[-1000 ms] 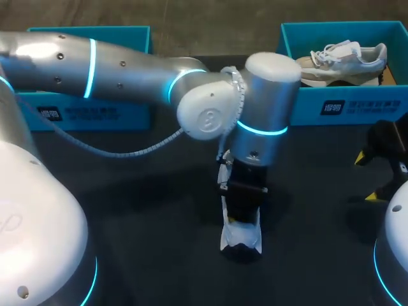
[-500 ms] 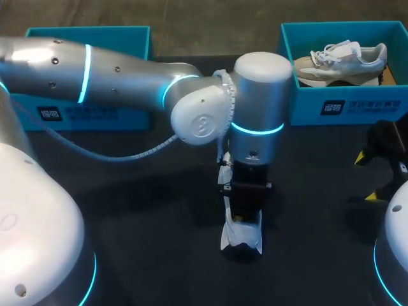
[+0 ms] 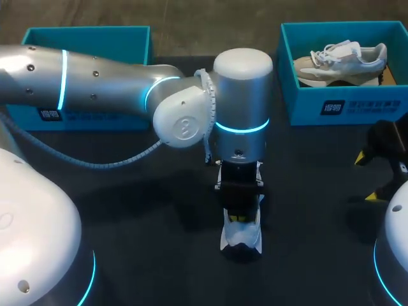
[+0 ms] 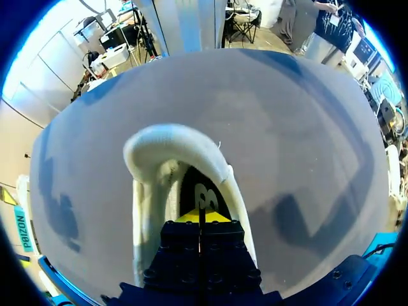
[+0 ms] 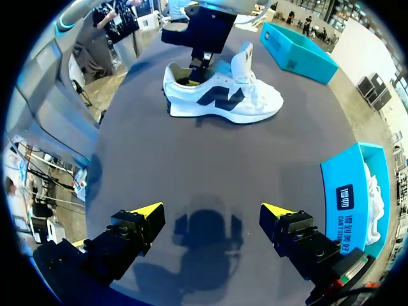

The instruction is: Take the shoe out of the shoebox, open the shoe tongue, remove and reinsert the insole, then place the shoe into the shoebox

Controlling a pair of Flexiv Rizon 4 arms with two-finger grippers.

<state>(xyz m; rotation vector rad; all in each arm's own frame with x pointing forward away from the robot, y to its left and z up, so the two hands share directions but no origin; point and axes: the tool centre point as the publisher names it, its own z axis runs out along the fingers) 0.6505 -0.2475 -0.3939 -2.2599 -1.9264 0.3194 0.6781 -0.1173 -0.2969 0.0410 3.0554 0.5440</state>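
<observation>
The white sneaker (image 5: 220, 92) lies mid-surface (image 3: 127, 210), its long axis running near to far, heel nearest and toe toward the shoeboxes. The left arm's tool (image 4: 199, 217) stands straight down in the shoe's opening, just inside the heel collar. Its fingers are pressed together over the insole (image 4: 203, 194), and I can't tell whether they pinch it. The right tool (image 5: 209, 220) hangs wide open and empty, well off to the right, side-on to the shoe, with open room between. The teal shoebox (image 3: 344, 105), far right, holds another sneaker (image 3: 341, 57).

white shoes (image 3: 241, 237) (image 3: 341, 60): two | teal shoeboxes (image 3: 95, 37) (image 3: 344, 105): two | yellow-tipped grippers (image 4: 201, 215) (image 5: 213, 210): two | table (image 3: 127, 191): one
</observation>
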